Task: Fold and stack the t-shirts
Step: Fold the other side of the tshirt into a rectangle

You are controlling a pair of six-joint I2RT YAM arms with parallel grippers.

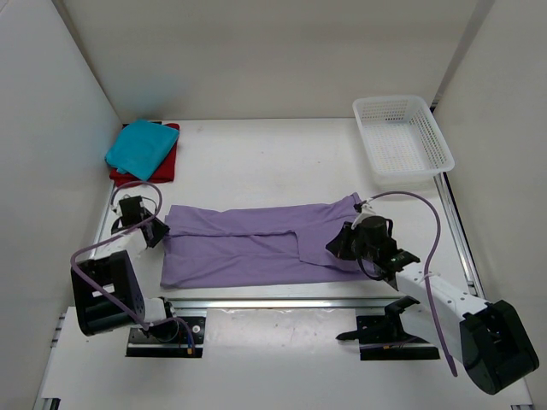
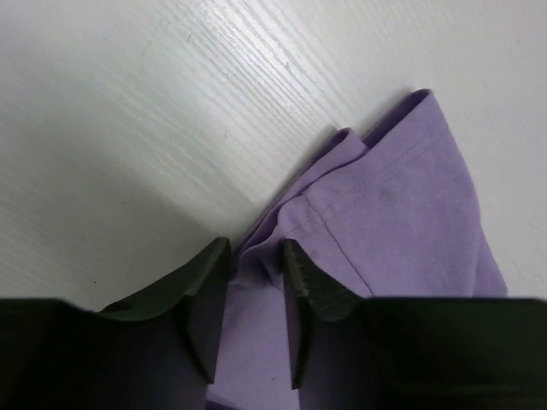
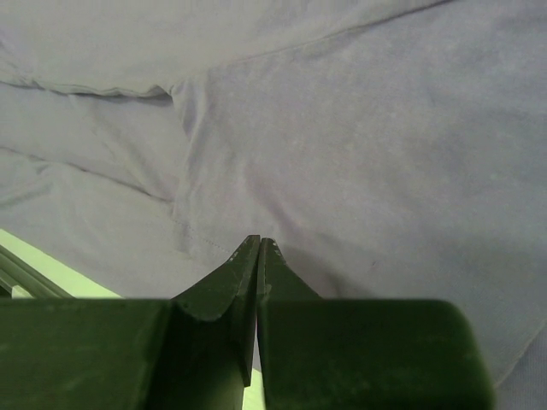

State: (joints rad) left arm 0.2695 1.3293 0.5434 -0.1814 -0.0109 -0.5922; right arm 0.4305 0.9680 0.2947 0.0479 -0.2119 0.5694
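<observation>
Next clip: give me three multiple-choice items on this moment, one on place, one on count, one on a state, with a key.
1. The teal t-shirt lies: A in the basket; B on the red t-shirt; C off the table.
2. T-shirts in view: A three; B two; C four.
3. The right gripper is: A wide open; B gripping the basket; C shut.
Key: B, teal sits folded on red at the far left; A, teal, red and the spread lavender t-shirt; C, its fingertips meet.
</observation>
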